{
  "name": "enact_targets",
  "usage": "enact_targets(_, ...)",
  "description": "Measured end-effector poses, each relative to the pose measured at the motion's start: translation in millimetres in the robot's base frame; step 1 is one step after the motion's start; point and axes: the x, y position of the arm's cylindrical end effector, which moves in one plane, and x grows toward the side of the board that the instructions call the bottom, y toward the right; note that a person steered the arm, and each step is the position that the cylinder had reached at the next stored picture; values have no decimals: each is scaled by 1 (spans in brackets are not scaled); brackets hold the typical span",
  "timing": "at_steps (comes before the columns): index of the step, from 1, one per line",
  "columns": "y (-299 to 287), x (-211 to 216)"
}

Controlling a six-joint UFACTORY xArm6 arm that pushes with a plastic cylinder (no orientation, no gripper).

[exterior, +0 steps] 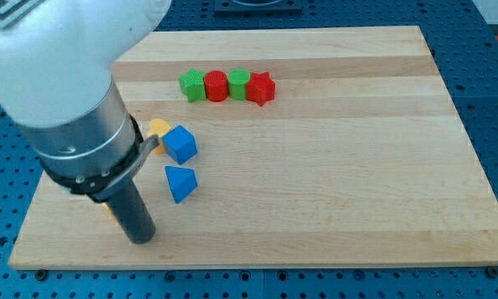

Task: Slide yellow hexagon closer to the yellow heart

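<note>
Camera view: my tip (140,239) near board (332,208) edge, left of blue triangle (180,183) (claw unclear).

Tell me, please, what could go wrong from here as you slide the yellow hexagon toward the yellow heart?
Both yellow pieces are mostly hidden behind my arm: one yellow block peeks out beside the blue cube, and a yellow sliver shows near the rod, so I could misjudge contact. My tip is visible. A push might also knock the blue cube or blue triangular block out of place.
</note>
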Motion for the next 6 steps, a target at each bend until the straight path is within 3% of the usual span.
enact_targets(3, -42, -2)
enact_targets(6, -42, -108)
